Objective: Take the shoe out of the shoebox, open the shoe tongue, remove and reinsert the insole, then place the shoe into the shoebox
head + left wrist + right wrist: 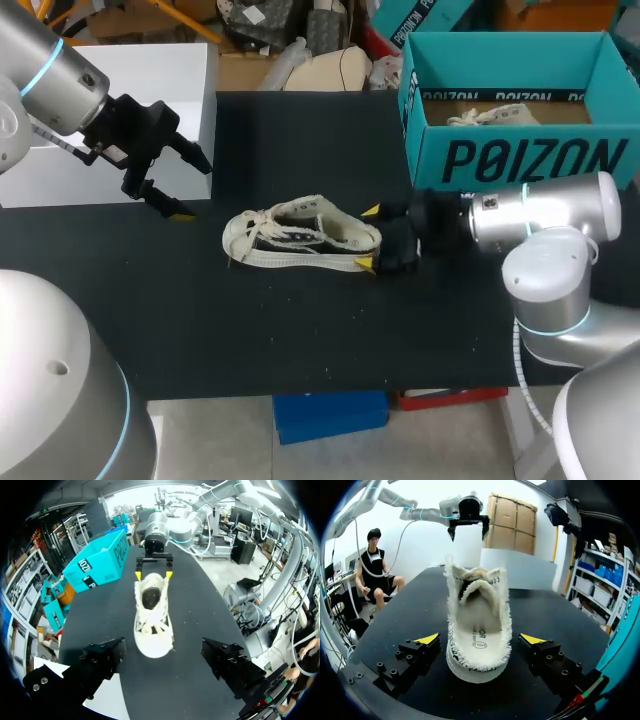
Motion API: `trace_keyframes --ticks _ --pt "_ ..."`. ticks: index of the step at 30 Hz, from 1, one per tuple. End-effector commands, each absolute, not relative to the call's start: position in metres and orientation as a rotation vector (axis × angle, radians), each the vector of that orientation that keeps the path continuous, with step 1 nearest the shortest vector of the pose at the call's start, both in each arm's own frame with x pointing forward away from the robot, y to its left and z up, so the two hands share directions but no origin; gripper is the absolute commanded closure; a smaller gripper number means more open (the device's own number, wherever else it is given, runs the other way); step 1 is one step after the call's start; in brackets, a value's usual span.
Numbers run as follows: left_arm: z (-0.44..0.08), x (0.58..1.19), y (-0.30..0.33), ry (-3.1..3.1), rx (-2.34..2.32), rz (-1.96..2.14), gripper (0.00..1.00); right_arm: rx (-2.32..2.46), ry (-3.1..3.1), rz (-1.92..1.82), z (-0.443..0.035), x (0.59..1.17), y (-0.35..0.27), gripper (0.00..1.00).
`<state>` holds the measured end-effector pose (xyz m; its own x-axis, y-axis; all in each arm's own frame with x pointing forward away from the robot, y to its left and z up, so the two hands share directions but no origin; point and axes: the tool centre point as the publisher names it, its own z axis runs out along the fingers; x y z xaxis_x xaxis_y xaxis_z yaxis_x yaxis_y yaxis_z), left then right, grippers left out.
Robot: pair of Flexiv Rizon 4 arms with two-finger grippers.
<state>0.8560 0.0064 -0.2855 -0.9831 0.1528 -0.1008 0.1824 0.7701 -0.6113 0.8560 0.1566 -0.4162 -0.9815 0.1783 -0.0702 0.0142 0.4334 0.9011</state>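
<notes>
A cream canvas shoe (300,237) with frayed edges stands on its sole on the black table, toe to the left. My right gripper (368,238) is open, its yellow tips on either side of the heel and not touching it. In the right wrist view the shoe (479,625) stands between the open fingers of the right gripper (480,640), with the insole (480,630) showing inside. My left gripper (190,190) hangs open above the table's left part, away from the toe. In its own view the shoe (152,615) lies ahead of the left gripper (165,662). The teal shoebox (520,160) stands at the back right.
Another cream shoe (490,116) lies inside the teal shoebox. A white box (150,100) stands at the back left, behind my left gripper. Bare black table stretches in front of the shoe to the near edge.
</notes>
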Motion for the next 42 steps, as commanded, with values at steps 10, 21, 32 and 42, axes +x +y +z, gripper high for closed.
trace_keyframes --ticks 10,21,32,42 --pt "-0.287 0.856 0.006 2.909 0.275 -1.010 0.00 0.189 2.531 1.592 -0.426 0.857 0.163 0.00" --pt "-0.287 0.856 0.006 2.909 0.275 -1.010 0.00 0.218 2.538 1.603 -0.431 0.857 0.164 0.00" --pt "-0.287 0.856 0.006 2.909 0.275 -1.010 0.00 0.227 2.556 1.625 -0.434 0.859 0.166 0.00" --pt "-0.287 0.856 0.006 2.909 0.275 -1.010 0.00 0.232 2.552 1.613 -0.434 0.860 0.168 1.00"
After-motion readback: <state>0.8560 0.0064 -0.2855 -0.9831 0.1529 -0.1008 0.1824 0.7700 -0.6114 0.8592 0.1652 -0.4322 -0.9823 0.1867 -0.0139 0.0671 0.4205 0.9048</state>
